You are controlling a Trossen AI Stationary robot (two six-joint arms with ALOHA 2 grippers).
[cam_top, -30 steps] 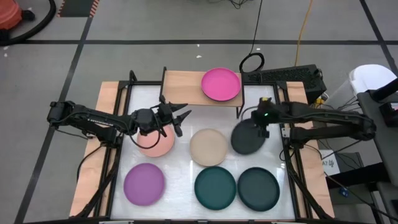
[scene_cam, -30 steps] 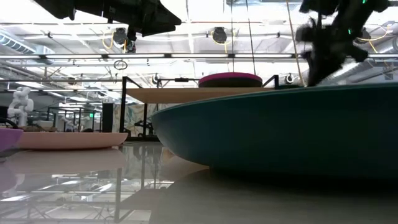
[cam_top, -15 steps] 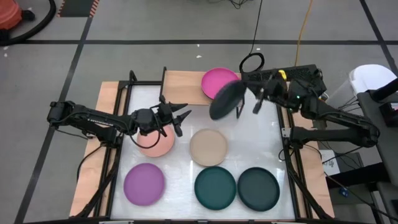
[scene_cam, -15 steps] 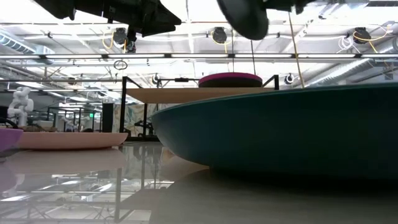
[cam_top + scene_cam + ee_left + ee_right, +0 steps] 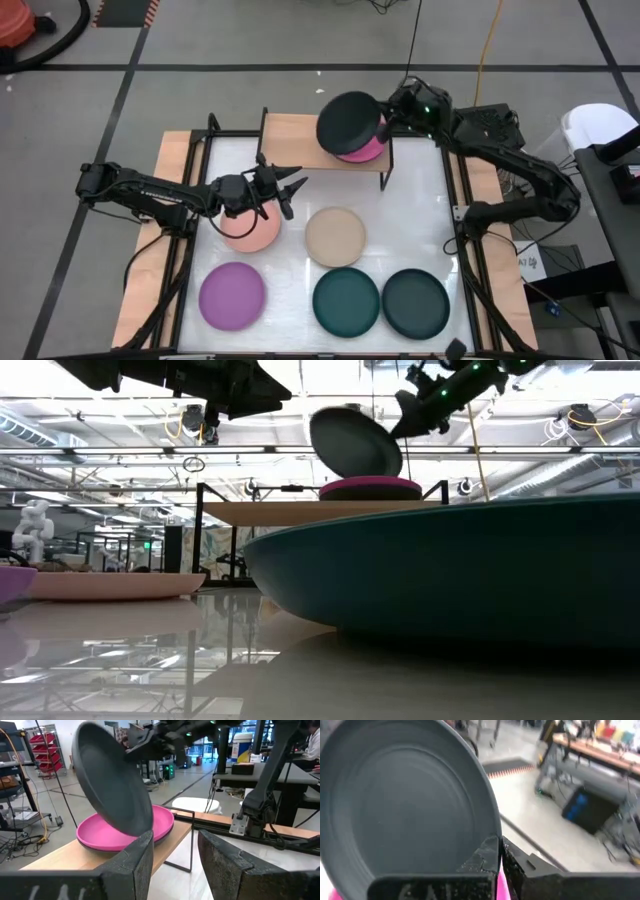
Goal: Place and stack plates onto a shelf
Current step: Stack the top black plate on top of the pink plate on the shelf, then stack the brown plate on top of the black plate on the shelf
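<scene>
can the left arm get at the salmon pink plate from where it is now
Probably yes. The left gripper hovers open well above the salmon pink plate, with nothing lying on that plate. The right gripper is busy over the shelf, holding the charcoal plate.

Charcoal plate (image 5: 112, 790) tilted over magenta plate (image 5: 125, 832)

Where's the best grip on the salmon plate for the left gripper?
Probably the raised rim of the salmon plate, coming down from above with one finger inside the lip and one outside. It lies flat on the table, so nothing but the edge offers a pinch. The left gripper is open and hovers over its far edge.
</scene>
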